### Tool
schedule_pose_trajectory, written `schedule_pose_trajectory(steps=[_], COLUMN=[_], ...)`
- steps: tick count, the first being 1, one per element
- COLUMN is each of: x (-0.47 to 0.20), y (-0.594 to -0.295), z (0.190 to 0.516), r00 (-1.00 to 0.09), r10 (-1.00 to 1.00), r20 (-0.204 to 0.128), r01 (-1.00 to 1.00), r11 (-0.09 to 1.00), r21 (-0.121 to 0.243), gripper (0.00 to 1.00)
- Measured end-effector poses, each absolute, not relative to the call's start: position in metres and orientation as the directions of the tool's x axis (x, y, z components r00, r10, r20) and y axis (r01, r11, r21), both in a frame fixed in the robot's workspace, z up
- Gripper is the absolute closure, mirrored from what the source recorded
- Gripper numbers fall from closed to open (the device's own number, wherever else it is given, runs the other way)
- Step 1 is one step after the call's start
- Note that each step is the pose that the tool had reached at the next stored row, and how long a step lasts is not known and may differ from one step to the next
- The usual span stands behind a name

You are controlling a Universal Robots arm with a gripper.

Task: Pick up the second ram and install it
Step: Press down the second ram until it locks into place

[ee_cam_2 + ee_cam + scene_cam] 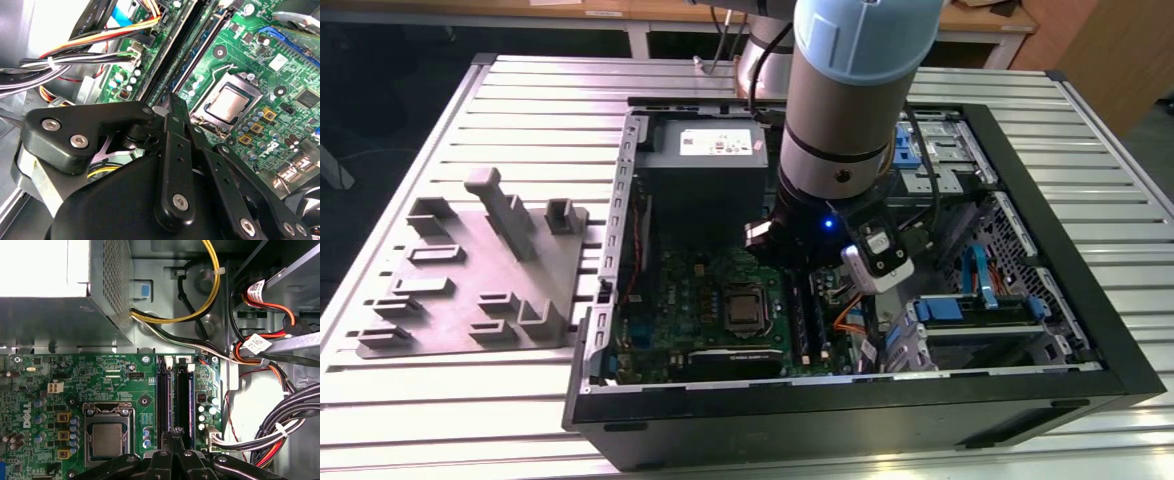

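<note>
Hovering over motherboard (125,380) | fingers (176,440) pressed together, holding nothing | case (1067,330) on slatted metal table (454,400)

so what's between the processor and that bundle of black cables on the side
In the first wrist view, two long dark memory slots and a short column of small capacitors lie between the processor and the cable bundle.

The second ram (184,405), a long dark stick, stands on edge, seated in its motherboard (115,385) slot.
</note>
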State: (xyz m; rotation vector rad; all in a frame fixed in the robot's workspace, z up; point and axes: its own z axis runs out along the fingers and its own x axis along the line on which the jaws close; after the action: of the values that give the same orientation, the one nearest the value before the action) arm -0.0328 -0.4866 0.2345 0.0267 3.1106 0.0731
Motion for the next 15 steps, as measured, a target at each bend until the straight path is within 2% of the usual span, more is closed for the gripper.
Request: schedule_pose_trajectory(steps=[15], x=[-0.033], y=[-0.462], z=[0.233], r00=[-0.999], r10=[0.018], r20=[-0.03], r01=[0.016], r11=[0.999], r21=[0.048], gripper=[0.9])
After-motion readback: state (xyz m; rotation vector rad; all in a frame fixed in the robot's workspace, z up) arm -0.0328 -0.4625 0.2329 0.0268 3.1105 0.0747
